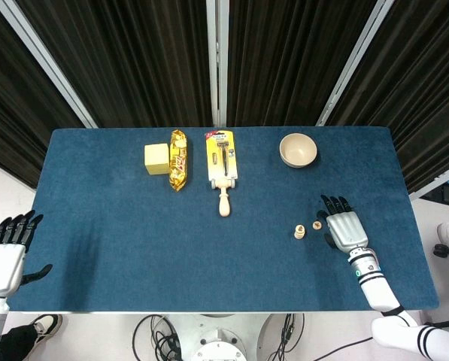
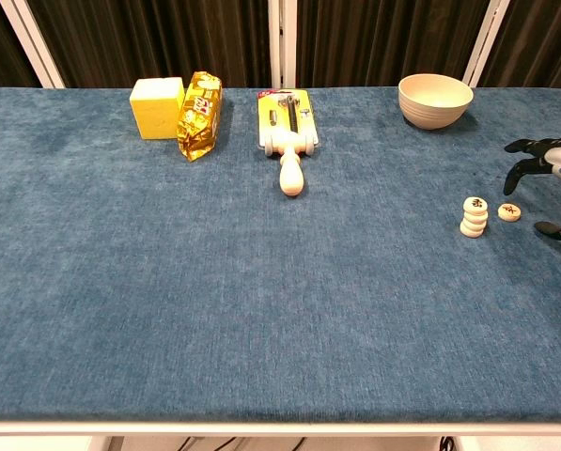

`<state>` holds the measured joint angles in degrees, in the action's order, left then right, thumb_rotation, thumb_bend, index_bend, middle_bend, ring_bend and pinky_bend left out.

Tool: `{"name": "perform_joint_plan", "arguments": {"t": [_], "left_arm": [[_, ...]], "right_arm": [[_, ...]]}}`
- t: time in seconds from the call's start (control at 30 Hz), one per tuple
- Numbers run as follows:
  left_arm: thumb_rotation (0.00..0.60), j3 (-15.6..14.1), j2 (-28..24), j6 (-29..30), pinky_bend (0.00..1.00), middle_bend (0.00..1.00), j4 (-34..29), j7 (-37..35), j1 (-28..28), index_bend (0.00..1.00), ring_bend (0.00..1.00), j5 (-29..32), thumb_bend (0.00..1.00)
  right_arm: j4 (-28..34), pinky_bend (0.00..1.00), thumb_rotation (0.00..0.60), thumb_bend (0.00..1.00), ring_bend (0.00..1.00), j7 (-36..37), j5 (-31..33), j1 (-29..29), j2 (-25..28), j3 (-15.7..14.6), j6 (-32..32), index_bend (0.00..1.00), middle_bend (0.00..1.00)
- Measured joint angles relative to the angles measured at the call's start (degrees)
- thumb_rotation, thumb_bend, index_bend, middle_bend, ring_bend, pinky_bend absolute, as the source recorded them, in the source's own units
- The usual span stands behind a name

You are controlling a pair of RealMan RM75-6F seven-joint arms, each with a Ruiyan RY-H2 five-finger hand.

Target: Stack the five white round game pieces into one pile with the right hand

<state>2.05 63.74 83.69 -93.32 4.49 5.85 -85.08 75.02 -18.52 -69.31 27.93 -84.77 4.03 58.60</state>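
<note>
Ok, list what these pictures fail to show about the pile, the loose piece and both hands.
- Pile: its piece count is too small to read in head view.
- Loose piece: its marking is too small to read in head view.
- Right hand: chest view's right edge cuts it off; head view shows only its back.
- Left hand: absent from chest view; head view's edge crops it.
</note>
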Motion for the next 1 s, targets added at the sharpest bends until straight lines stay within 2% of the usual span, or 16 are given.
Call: {"name": "perform_joint_plan", "arguments": {"t": [0.3,0.67,1.0], "left_arm": [[0.6,0.1,-0.1,0.0,0.0,0.0,0.1,-0.3,0.0,0.08,0.0,0.1,0.13],[0.6,0.0,0.0,-0.1,0.0,0.0,0.2,-0.3,0.0,0.08,0.0,0.3,0.13],[0.6,0.0,0.0,-0.1,0.0,0.0,0.2,-0.4,0.0,0.08,0.0,0.3,0.13]], "right_arm": [[-1.2,0.0,0.6,0.31,0.0,0.0,-0.4,0.4,-1.3,0.6,-0.2,0.4,0.0],[-2.0,0.0,0.6,0.31,0.0,-0.6,-0.2,0.6,-2.0,0.8,-0.8,0.41,0.0],[-3.1,0.0,0.6,0.33,0.0,-0.7,-0.6,0.7,-3.0,1.0,-0.4,0.5,0.01]]}}
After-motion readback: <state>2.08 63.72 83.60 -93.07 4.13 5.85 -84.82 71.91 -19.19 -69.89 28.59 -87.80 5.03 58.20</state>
